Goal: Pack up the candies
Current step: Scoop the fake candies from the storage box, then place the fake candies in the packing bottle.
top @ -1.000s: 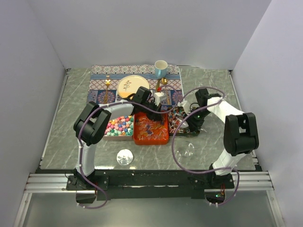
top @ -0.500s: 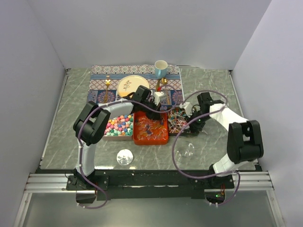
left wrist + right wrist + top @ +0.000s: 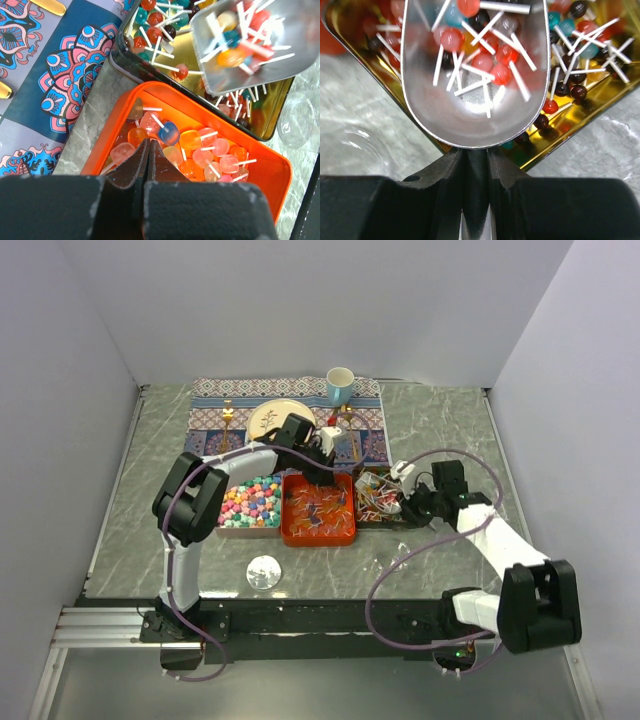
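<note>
The right tool point(image 3: 476, 159) grips a metal scoop point(image 3: 470, 117) heaped with candies point(image 3: 492, 67), just ahead of it above the gold tin point(image 3: 572, 121) holding more. The left tool point(image 3: 148, 149), clenched empty, hovers over red-orange ones in the orange tin point(image 3: 274, 174).

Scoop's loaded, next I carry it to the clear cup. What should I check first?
1. Grip: right gripper shut on the scoop handle: ok.
2. Load: candies lie in the scoop bowl: ok.
3. Spill margin: scoop hangs mostly over the gold tin: ok.
4. Target: clear cup uncovered: cannot tell, blurred.
5. Other arm: left gripper shut, over the orange tray, apart from the scoop: ok.
</note>
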You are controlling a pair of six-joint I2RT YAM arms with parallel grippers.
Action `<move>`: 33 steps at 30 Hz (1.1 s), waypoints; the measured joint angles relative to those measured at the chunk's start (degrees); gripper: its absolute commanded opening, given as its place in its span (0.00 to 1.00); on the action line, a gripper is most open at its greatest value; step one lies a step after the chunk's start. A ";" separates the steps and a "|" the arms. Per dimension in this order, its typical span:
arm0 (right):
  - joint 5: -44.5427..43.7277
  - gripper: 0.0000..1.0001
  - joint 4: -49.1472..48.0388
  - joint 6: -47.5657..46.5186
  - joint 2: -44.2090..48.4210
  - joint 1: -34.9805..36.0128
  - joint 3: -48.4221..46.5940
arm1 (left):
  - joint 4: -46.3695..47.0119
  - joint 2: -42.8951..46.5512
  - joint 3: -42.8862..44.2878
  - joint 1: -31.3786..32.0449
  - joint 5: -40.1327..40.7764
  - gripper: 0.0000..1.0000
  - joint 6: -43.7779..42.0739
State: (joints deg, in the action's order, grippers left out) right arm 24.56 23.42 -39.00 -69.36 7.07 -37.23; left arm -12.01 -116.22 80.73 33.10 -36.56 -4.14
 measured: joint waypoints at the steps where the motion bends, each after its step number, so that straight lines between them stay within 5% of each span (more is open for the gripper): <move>1: 0.22 0.00 -0.98 0.87 1.07 -0.09 0.79 | -0.24 0.00 0.04 -0.04 0.00 0.01 -0.20; 5: 0.44 0.00 -1.88 2.05 5.03 -0.55 0.85 | -1.42 0.00 0.96 -0.59 -0.02 0.04 -0.31; 9: 0.63 0.00 5.70 -2.49 10.23 -3.45 -4.61 | -1.29 0.11 3.08 -2.19 0.09 0.59 1.01; 11: 0.72 0.00 11.28 -6.40 12.66 -5.03 -9.42 | -1.03 0.68 4.04 -3.23 0.52 0.78 2.32; 15: 1.03 0.00 21.35 -15.08 17.42 -7.21 -16.76 | -0.96 3.78 4.37 -4.92 1.62 0.97 4.76; 24: 0.13 0.00 45.13 -32.04 24.52 -10.32 -18.47 | 2.27 13.44 0.04 -5.09 2.43 0.97 8.35; 33: -4.46 0.00 54.07 -44.41 32.26 -10.34 -16.59 | 4.07 16.06 -4.22 -5.01 3.54 0.97 9.77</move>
State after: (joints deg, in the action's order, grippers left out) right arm 20.10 77.49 -83.42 -37.10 -3.27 -53.82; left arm -7.94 -100.16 76.51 28.10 -33.01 5.63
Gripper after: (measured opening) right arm 0.272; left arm 0.968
